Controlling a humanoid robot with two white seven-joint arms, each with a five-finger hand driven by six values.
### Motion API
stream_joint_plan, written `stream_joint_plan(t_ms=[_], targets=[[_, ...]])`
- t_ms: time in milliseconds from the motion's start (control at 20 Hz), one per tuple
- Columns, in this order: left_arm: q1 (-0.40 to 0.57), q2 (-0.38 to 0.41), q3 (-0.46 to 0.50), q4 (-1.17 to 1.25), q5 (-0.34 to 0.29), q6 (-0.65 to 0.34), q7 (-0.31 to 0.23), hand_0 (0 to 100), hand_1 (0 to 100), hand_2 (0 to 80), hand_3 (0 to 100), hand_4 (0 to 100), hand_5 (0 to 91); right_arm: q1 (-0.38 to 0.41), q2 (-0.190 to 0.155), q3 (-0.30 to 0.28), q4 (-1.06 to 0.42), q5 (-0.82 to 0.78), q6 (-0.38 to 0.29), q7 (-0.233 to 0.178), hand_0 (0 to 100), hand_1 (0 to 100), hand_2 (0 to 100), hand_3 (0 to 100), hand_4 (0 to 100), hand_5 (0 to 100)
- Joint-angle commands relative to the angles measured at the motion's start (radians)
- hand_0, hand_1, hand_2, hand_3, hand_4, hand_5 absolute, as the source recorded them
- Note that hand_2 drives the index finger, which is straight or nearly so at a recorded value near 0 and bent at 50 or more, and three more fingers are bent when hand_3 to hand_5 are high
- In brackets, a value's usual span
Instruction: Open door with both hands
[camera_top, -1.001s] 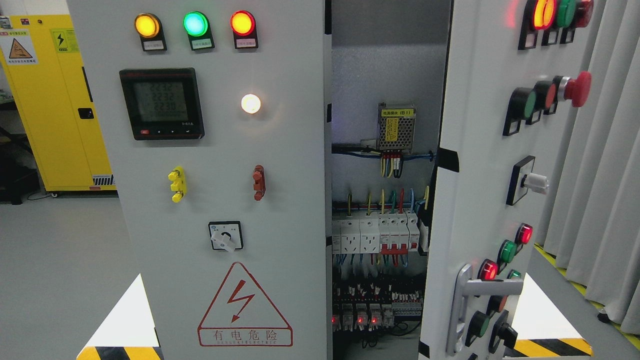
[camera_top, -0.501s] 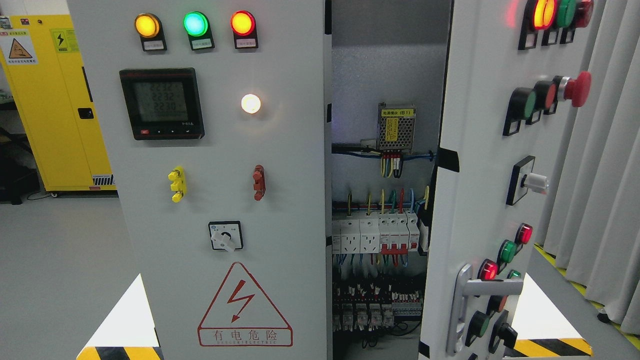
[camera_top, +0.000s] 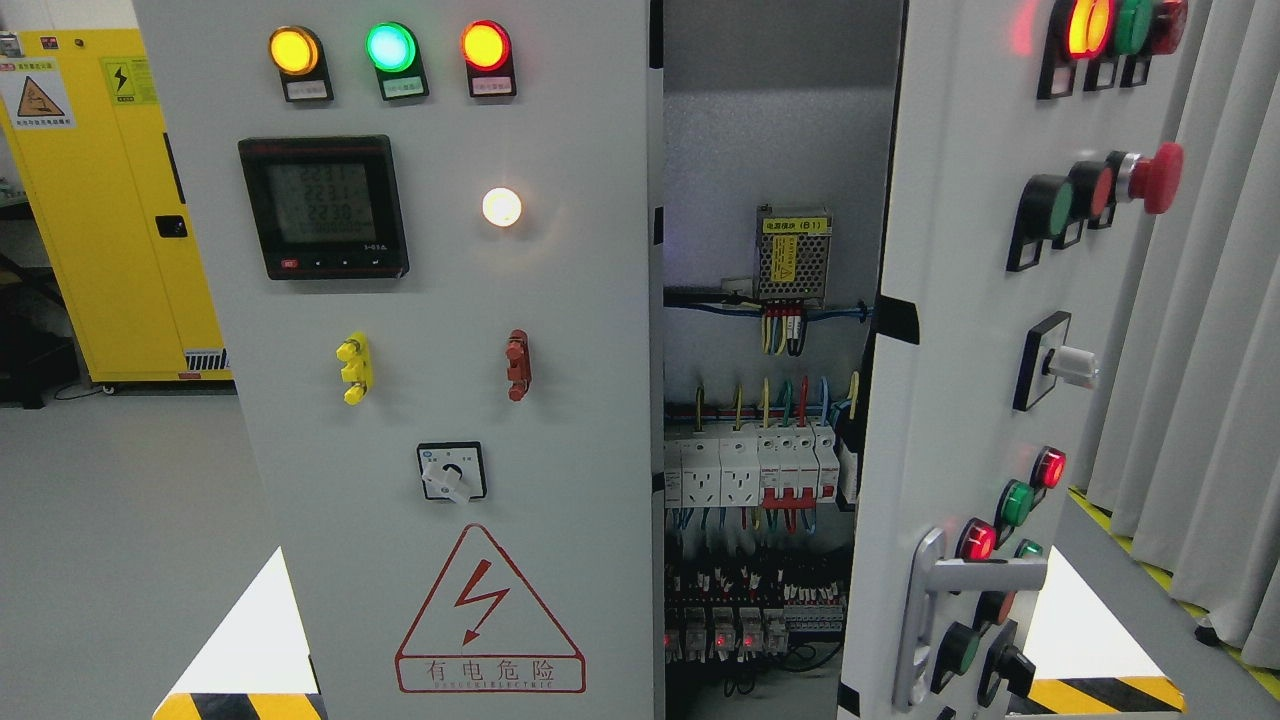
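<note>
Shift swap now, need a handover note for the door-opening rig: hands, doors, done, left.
Hands: neither the left nor the right shows in the head view.
Doors: right door is swung open toward the camera, its silver handle free. Left door faces the camera flat and looks closed.
Inside: breakers and the power supply are exposed in the gap between the doors.
Done: right door open.
Left: the left door, if it is meant to open too; I cannot tell from this view.
</note>
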Motion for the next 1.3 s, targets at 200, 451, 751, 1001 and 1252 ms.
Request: stream_joint_plan(t_ms=[200, 451, 751, 1001, 1252], targets=[[-0.23, 0.247, -0.071, -0.256, 0.14, 0.033, -0.021, 0, 0, 0.0, 0, 0, 0.0, 0.0, -0.025, 0.0, 0.0, 0.0, -0.001, 0.0, 22, 0, 0, 0, 0, 0], [-0.441, 0.188, -0.089, -0.253, 0.235, 0.212, -0.014, 0, 0, 0.0, 0, 0, 0.0, 0.0, -0.025, 0.0, 0.0, 0.0, -0.001, 0.0, 22, 0, 0, 0, 0, 0], [-0.661, 0.149, -0.217, -0.234, 0.235, 0.254, 0.012, 0, 0, 0.0, 0, 0, 0.0, 0.0, -0.025, 0.0, 0.001, 0.0, -0.001, 0.0, 22, 0, 0, 0, 0, 0], [-0.843, 0.116, -0.338, -0.155, 0.241, 0.254, 0.021, 0, 0, 0.0, 0, 0, 0.0, 0.0, -0.025, 0.0, 0.0, 0.0, -0.001, 0.0, 22, 0, 0, 0, 0, 0], [-0.988, 0.088, -0.418, -0.117, 0.28, 0.272, 0.023, 0, 0, 0.0, 0, 0, 0.0, -0.001, -0.025, -0.002, 0.0, 0.0, -0.001, 0.0, 22, 0, 0, 0, 0, 0]])
